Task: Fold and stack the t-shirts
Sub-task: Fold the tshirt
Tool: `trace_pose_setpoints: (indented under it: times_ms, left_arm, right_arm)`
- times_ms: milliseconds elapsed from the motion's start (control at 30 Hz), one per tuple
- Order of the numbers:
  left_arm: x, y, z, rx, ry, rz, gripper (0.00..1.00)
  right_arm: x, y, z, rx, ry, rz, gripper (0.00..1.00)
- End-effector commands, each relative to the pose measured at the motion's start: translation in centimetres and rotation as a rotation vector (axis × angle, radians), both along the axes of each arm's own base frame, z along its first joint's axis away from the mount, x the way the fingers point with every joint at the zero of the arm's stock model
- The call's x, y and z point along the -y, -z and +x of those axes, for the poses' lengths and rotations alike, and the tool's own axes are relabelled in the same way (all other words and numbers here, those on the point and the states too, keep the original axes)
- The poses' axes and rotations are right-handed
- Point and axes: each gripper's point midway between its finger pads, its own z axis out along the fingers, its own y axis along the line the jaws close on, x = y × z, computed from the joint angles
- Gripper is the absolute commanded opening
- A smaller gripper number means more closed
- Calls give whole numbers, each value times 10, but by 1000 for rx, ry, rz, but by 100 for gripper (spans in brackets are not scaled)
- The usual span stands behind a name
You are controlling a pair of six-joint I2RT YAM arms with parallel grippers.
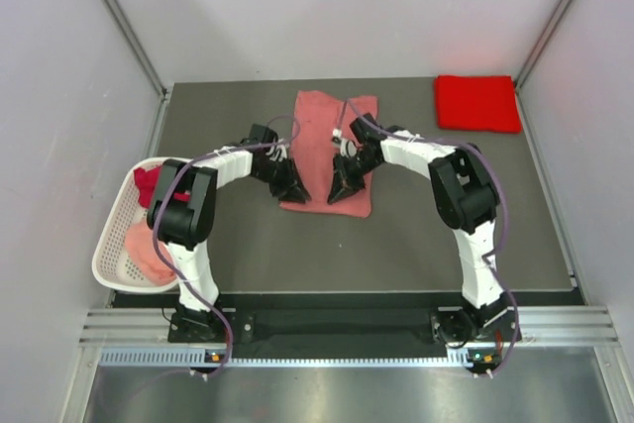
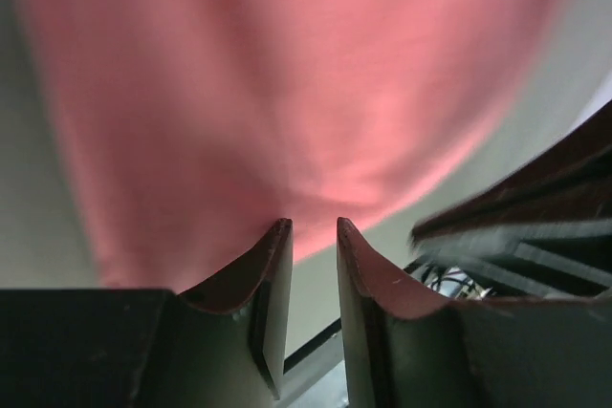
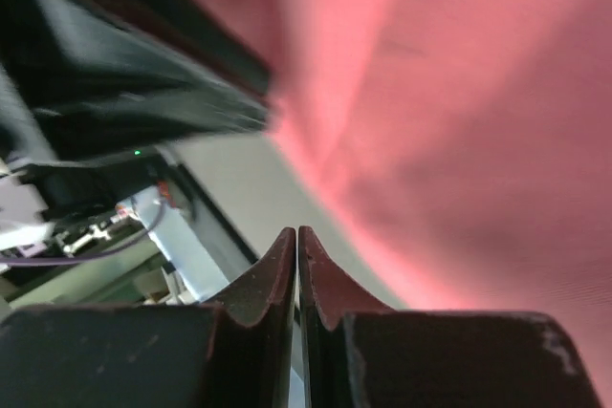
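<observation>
A salmon pink t-shirt (image 1: 327,141) lies as a long strip in the middle of the dark table. My left gripper (image 1: 294,191) is at its near left edge and my right gripper (image 1: 338,194) is over its near end. In the left wrist view my left gripper (image 2: 314,227) is slightly open and empty, with the pink cloth (image 2: 287,74) just ahead. In the right wrist view my right gripper (image 3: 297,233) is shut with nothing between the fingers, beside the cloth's (image 3: 459,121) edge. A folded bright red t-shirt (image 1: 477,103) lies at the back right.
A white slotted basket (image 1: 107,245) stands at the table's left edge, holding a dark crimson shirt (image 1: 148,183) and a pale pink shirt (image 1: 147,250). Grey walls close in the table on the left, back and right.
</observation>
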Motion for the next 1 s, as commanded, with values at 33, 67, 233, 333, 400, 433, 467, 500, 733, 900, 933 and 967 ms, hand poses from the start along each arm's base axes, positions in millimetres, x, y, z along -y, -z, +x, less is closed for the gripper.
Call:
trace_pose_setpoints:
  times_ms: [33, 67, 233, 333, 400, 433, 467, 500, 733, 900, 933, 967]
  left_arm:
    - [-36, 38, -13, -62, -44, 116, 29]
    - [-48, 48, -21, -94, -60, 156, 30]
    - [-79, 40, -23, -75, -77, 191, 29]
    - [-73, 4, -21, -15, -59, 148, 32]
    - [-74, -16, -23, 12, -68, 142, 33]
    - [-75, -20, -24, 17, -71, 147, 34]
    - [-76, -23, -27, 14, -73, 150, 35]
    - [-74, -30, -28, 25, -74, 138, 35]
    - [-41, -54, -11, 88, -62, -101, 35]
    - [-42, -9, 19, 38, -131, -95, 32]
    - [-44, -3, 26, 50, -124, -78, 32]
    - [-50, 19, 28, 13, -136, -25, 32]
  right_arm:
    - [44, 50, -8, -86, 59, -71, 4]
    - [61, 67, -23, -133, 69, -110, 4]
    - [118, 62, -38, -107, 132, -162, 4]
    - [129, 44, -46, -79, 128, -164, 5]
    - [131, 29, -49, -53, 129, -159, 6]
    - [131, 25, -49, -47, 134, -159, 9]
    - [130, 21, -48, -46, 147, -152, 10]
    - [128, 16, -47, -38, 153, -140, 11]
    - [77, -18, -11, -30, 157, 61, 14]
    - [56, 3, 22, -91, 144, 109, 14]
    - [57, 4, 30, -90, 150, 127, 13]
    - [61, 11, 34, -104, 162, 120, 13]
